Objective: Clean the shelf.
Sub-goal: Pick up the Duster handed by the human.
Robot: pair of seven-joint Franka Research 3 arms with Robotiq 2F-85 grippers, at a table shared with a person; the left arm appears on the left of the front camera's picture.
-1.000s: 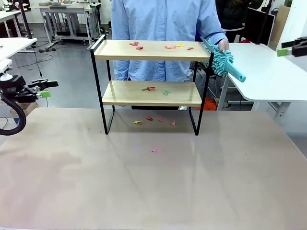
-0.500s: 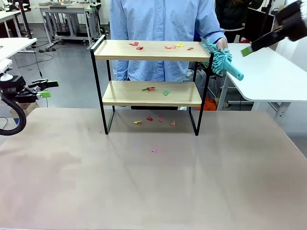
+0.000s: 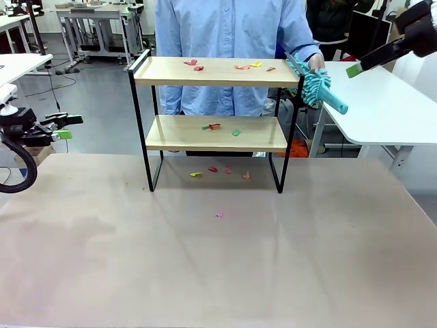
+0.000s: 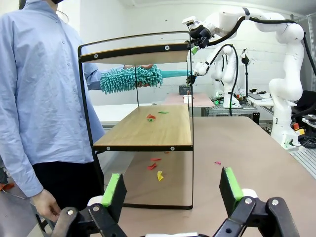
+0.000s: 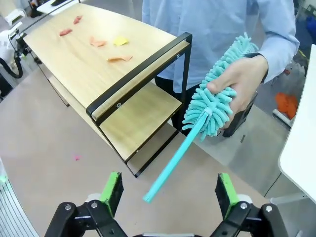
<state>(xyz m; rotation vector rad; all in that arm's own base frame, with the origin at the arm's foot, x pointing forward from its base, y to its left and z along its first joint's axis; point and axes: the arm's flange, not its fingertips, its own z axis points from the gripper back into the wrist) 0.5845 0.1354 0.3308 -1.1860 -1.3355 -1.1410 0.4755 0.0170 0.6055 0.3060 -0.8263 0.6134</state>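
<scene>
The shelf (image 3: 164, 71) stands at the far middle of the table, with small coloured paper scraps (image 3: 194, 63) on its top board, on the lower board and on the table beneath. A person behind it holds a teal fluffy duster (image 3: 319, 89) by its head at the shelf's right end, handle pointing outward. My right gripper (image 3: 355, 67) hangs open up high, to the right of the duster. In the right wrist view the duster (image 5: 212, 106) lies just beyond the open right gripper (image 5: 168, 192), its handle tip between the fingers' line. My left gripper (image 3: 68, 127) stays open at the far left, facing the shelf (image 4: 138, 133).
The person in a blue shirt (image 3: 232, 27) stands close behind the shelf. A single pink scrap (image 3: 220, 214) lies on the brown table (image 3: 218, 273) in front of it. A white table (image 3: 382, 102) stands at the right, and other tables stand farther back.
My right gripper has swung in from the right edge, upward and toward the duster. The person's hand with the duster has shifted only slightly. The left arm has not moved.
</scene>
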